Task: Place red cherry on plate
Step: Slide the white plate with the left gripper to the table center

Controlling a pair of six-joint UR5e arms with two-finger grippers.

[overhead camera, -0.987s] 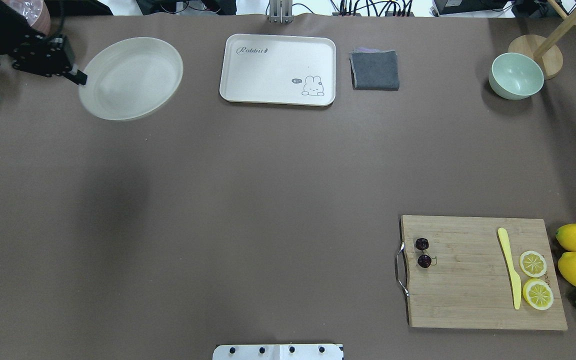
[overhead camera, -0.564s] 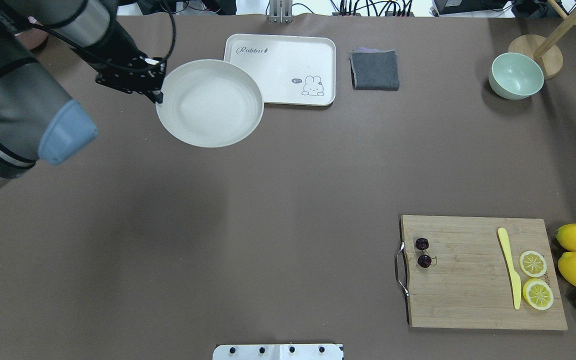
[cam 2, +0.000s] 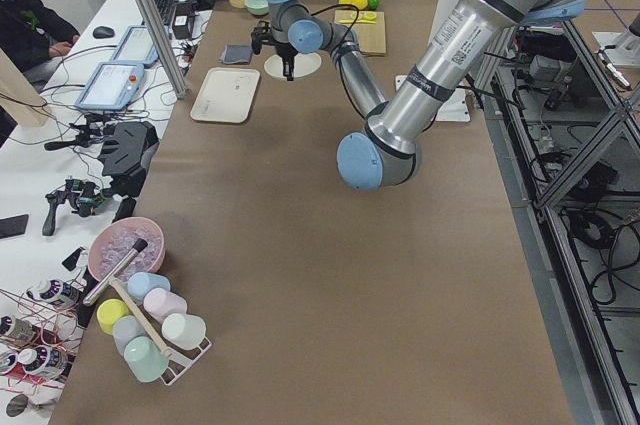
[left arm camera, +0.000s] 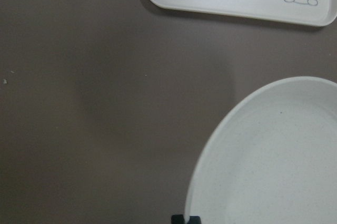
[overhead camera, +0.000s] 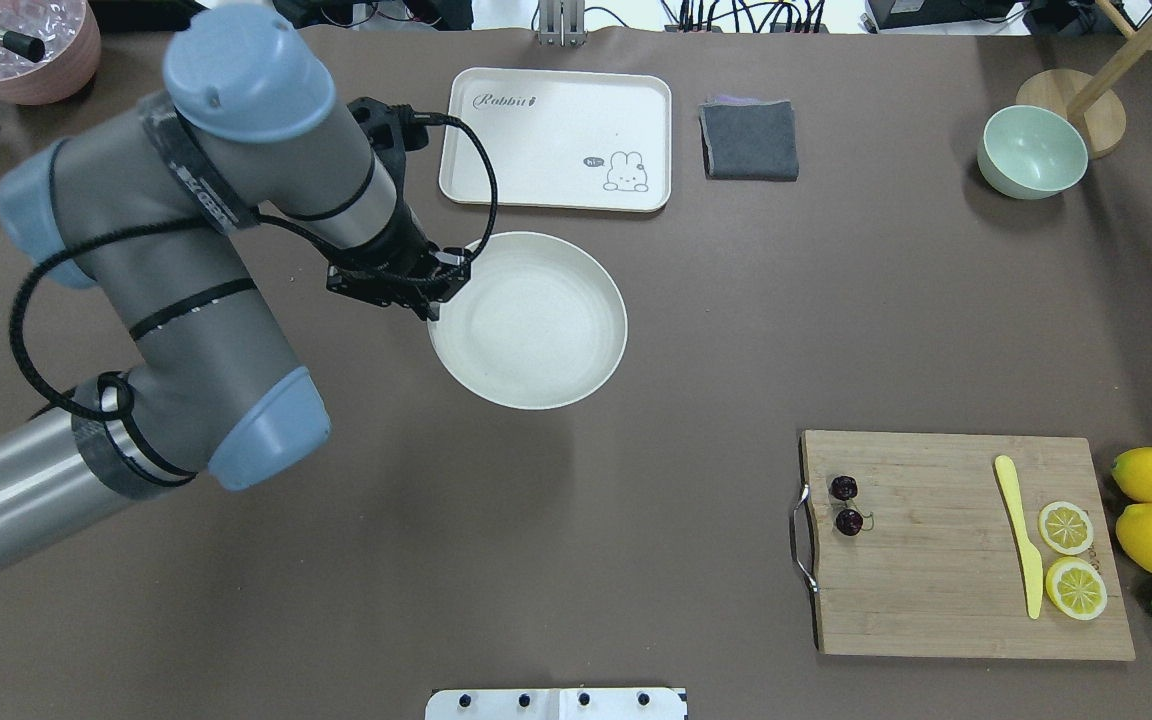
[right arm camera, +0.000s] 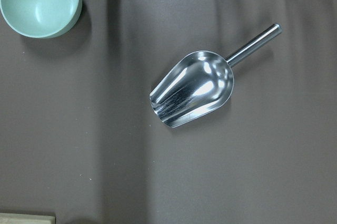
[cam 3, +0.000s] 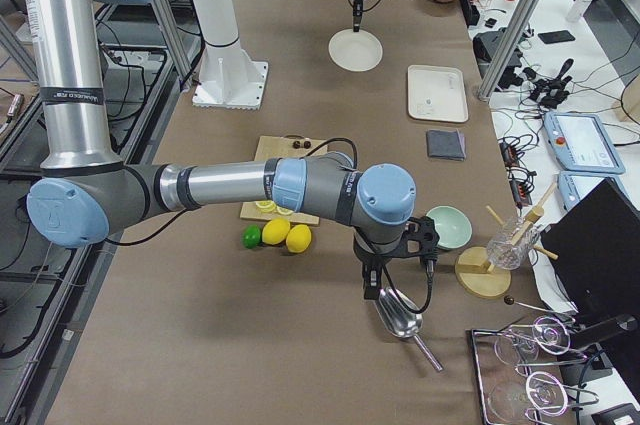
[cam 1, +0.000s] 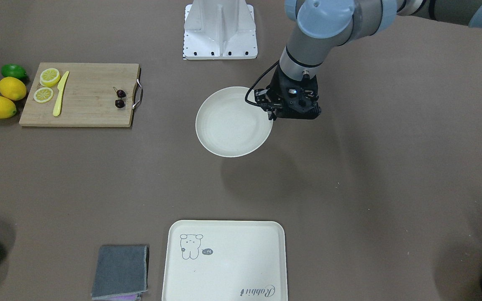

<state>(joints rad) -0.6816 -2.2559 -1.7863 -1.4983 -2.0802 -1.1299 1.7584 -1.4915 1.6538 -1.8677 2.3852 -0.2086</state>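
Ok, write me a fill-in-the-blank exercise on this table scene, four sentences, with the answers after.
1. The left gripper holds the plate by its ____.
2. The red cherry lies on the wooden ____, near its metal handle.
3. The yellow knife lies beside two lemon ____.
4. The right wrist view looks down on a shiny metal ____.
Missing words: rim; cutting board; slices; scoop.
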